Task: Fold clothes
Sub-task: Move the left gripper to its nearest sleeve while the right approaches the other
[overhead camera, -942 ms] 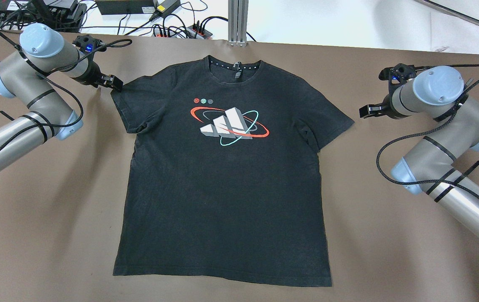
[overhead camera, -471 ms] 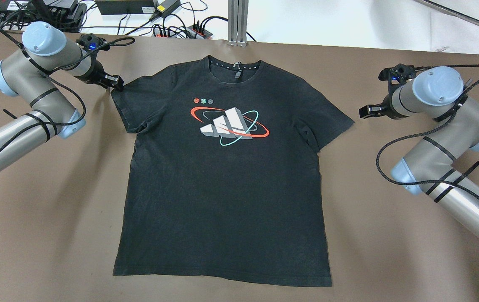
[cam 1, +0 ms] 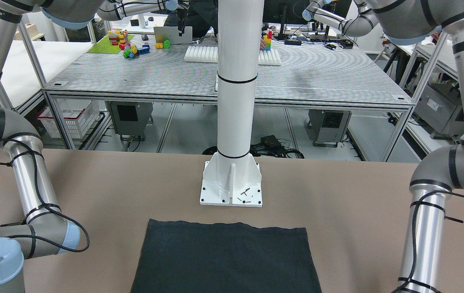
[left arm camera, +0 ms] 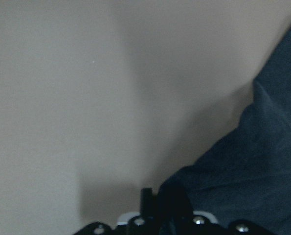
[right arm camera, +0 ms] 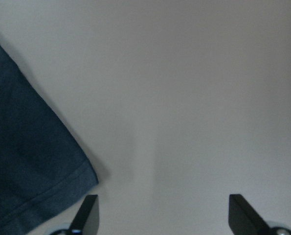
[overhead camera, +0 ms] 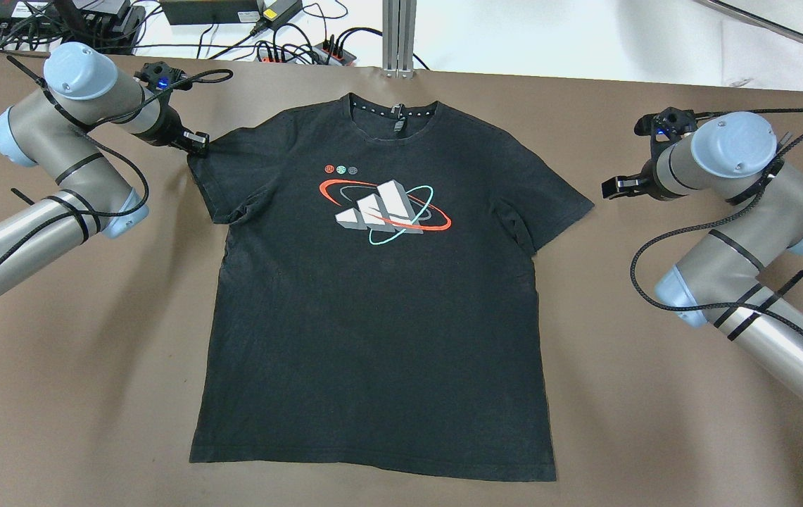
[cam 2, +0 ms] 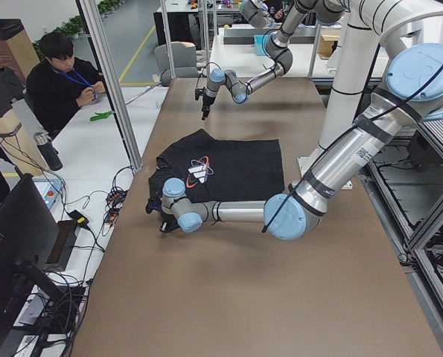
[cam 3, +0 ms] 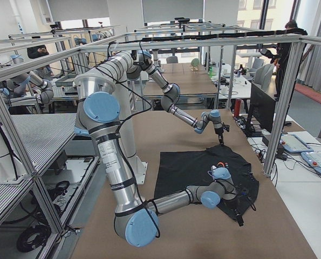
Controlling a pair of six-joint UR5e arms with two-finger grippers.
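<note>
The clothes are one black T-shirt with a printed logo, lying flat and face up on the brown table. Its hem shows in the front-facing view. My left gripper is at the top corner of the shirt's left-hand sleeve. In the left wrist view its fingers are closing with the dark fabric bunched against them. My right gripper is open and empty, just right of the other sleeve and apart from it. In the right wrist view that sleeve's hem lies left of the spread fingers.
The white pillar's base plate is bolted to the table just behind the shirt's hem. Cables and power strips and an aluminium post lie past the far edge. A seated person is beside the table.
My left gripper has moved a little right onto the sleeve's top corner, and the sleeve's edge has shifted slightly. The right arm has not moved.
</note>
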